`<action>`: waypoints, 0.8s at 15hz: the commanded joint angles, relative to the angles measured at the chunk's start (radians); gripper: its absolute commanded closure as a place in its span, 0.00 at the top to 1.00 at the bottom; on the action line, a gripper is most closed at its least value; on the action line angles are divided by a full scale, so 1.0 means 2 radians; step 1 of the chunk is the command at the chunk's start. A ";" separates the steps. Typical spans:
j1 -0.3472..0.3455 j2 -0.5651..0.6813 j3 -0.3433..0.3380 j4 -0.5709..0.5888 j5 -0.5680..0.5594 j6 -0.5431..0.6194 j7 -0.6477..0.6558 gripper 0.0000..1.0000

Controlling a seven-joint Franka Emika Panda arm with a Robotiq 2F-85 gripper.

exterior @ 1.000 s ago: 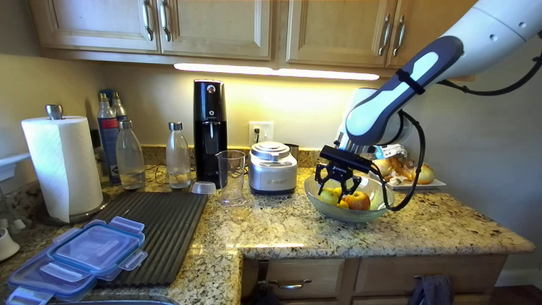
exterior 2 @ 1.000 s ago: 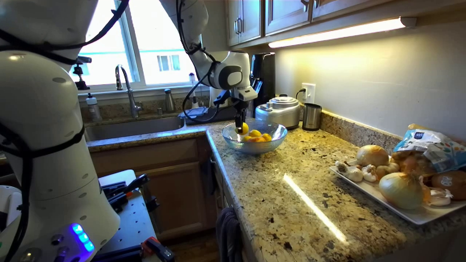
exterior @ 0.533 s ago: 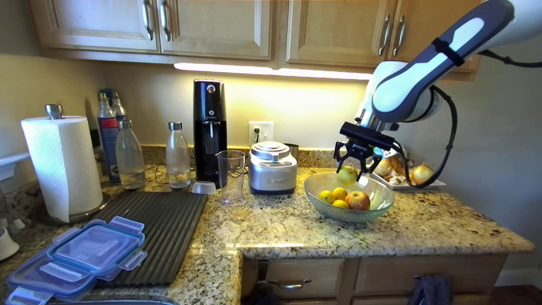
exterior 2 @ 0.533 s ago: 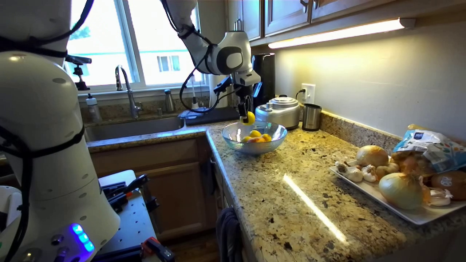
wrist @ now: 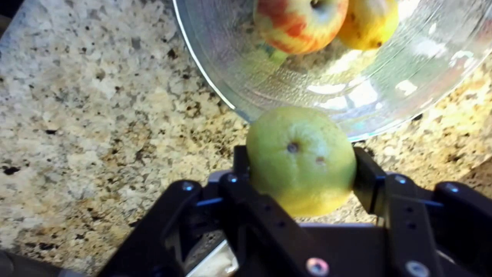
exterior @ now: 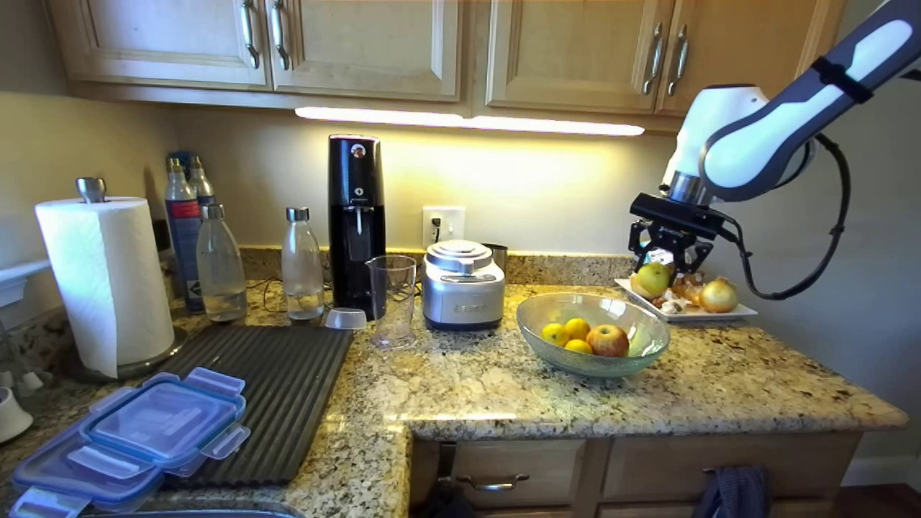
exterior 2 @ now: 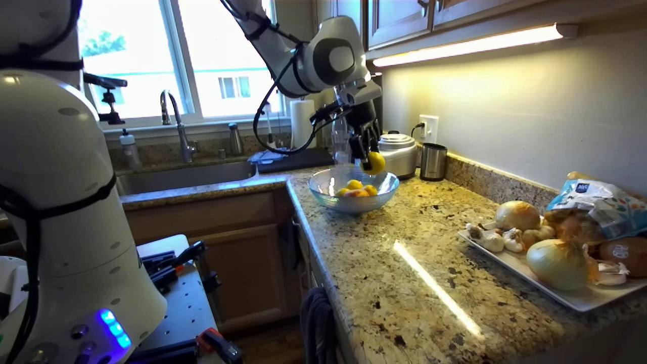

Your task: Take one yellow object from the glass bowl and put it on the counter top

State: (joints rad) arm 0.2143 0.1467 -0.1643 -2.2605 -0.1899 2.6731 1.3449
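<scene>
My gripper (exterior: 656, 269) is shut on a yellow object (exterior: 653, 280), a rounded yellow-green fruit. It holds the fruit in the air above the counter top (exterior: 468, 392), near the rim of the glass bowl (exterior: 611, 365). In an exterior view the held fruit (exterior 2: 375, 163) shows at the far rim of the bowl (exterior 2: 354, 205). In the wrist view both fingers press the fruit's (wrist: 301, 161) sides, and it overlaps the bowl's edge (wrist: 215, 86). Several smaller yellow fruits (exterior: 555, 334) and a red-yellow apple (exterior: 609, 340) lie in the bowl.
A white plate (exterior 2: 525, 275) with onions, garlic and a bag stands on the counter. A silver appliance (exterior: 464, 291), a clear pitcher (exterior: 393, 309) and a black machine (exterior: 357, 223) stand left of the bowl. A steel cup (exterior 2: 433, 163) stands by the wall.
The gripper has risen out of the bowl with the yellow-green fruit and moved sideways, toward the plate side in an exterior view. The bowl and the other fruit have stayed in place.
</scene>
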 commanded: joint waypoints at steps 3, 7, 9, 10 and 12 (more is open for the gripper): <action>-0.046 -0.033 -0.008 -0.050 -0.090 0.002 0.101 0.40; -0.068 -0.002 -0.011 -0.058 -0.114 0.010 0.137 0.40; -0.074 0.013 -0.014 -0.061 -0.109 0.014 0.144 0.40; -0.077 0.024 -0.014 -0.062 -0.100 0.021 0.142 0.40; -0.079 0.046 -0.017 -0.062 -0.090 0.033 0.139 0.40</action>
State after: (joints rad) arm 0.0722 0.2046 -0.1922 -2.3603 -0.3811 2.6788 1.5942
